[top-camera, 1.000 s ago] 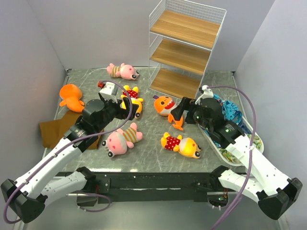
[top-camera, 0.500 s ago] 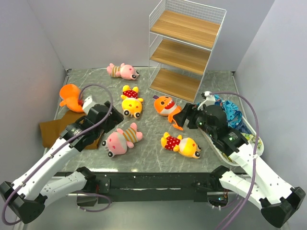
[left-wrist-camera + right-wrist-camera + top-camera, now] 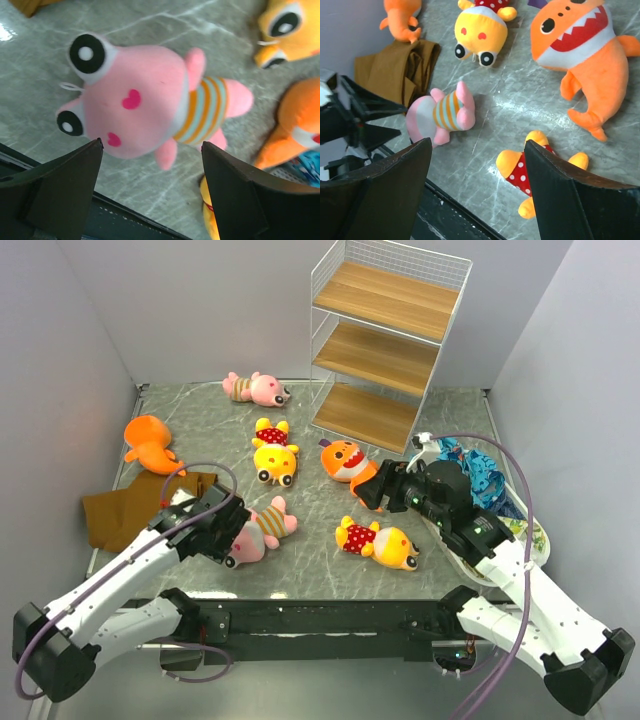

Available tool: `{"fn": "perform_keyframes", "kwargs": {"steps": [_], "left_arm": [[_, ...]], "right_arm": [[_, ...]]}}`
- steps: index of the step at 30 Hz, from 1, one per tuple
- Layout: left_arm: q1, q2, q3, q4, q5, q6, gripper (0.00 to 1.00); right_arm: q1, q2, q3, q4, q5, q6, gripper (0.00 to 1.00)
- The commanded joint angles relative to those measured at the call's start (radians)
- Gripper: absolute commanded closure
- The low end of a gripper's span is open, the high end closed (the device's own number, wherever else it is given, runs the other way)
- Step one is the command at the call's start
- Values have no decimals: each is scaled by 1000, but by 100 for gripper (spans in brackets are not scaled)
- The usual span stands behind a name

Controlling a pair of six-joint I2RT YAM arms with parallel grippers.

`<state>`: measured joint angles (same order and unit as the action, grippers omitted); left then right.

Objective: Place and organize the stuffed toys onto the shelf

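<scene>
The left hand (image 3: 151, 146), spread wide, hangs right over the near pink toy (image 3: 140, 100), whose head-to-feet axis runs jaw to jaw.

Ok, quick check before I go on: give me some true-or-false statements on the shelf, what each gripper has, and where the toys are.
1. All three boards of the shelf are bare. True.
2. The left gripper is shut on the near pink toy. False: its jaws stand open over that toy, which lies on the table.
3. The right gripper holds the orange shark toy. False: its jaws are open and empty, and the shark lies on the table.
4. All six stuffed toys lie on the table. True.
</scene>
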<state>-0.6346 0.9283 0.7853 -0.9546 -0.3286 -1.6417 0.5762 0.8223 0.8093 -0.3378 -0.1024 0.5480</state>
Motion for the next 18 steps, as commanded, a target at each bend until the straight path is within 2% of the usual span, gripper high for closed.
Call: {"fn": "perform_keyframes", "kwargs": {"steps": [1, 4, 7, 9, 10, 13, 17, 18], "left_arm": [[0, 39, -47, 25, -33, -67, 15], [1, 67, -89, 83, -38, -32, 17], [1, 115, -115, 145, -24, 14, 31], [1, 129, -121, 187, -6, 95, 46], [0, 138, -116, 221, -1, 121, 67], [1, 136, -89, 244, -3, 212, 97], [1, 112, -37, 270, -12, 344, 99], [1, 106, -17, 286, 0, 434, 99]], "right_arm": [[4, -29, -10, 63, -33, -10, 19], [4, -25, -12, 72, -49, -10, 21], [5, -22, -13, 80, -60, -14, 21], [4, -18, -7, 82, -63, -22, 21], [4, -17, -6, 83, -66, -26, 22], [5, -14, -2, 95, -95, -49, 23], [7, -22, -25, 193, -167, -97, 26], [8, -26, -38, 219, -177, -105, 26]]}}
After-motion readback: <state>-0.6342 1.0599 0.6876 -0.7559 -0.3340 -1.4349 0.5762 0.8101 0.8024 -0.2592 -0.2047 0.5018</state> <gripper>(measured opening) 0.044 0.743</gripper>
